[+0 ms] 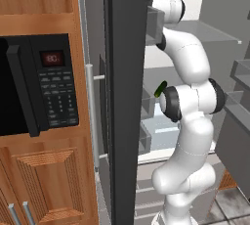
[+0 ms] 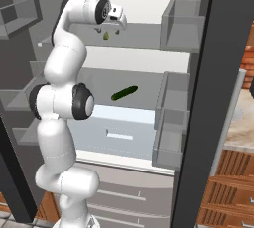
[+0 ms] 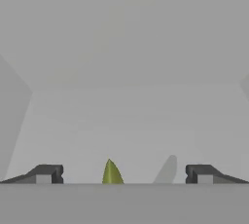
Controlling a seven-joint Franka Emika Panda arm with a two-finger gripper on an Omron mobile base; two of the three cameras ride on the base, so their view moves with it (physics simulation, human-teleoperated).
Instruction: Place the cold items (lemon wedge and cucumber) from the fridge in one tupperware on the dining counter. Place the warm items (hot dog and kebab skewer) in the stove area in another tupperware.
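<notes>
Claw (image 2: pixel 110 31) up on upper fridge (image 2: pixel 183 24) shelf, fingers spread wide, nothing pinched. Lemon wedge (image 2: pixel 105 36) sits right under it, yellow-green tip poking up between fingertips (image 3: pixel 46 174) in hand view, bit off-centre toward left one. Tbh I'd nudge over to centre it, drop straight down till pads flank wedge, then squeeze slow. Small slippery shape, could squirt out sideways. Cucumber (image 2: pixel 124 93) lies one shelf below claw, well apart; save for later.

black microwave (image 1: pixel 34 84), wooden cabinets (image 1: pixel 44 180)
</notes>
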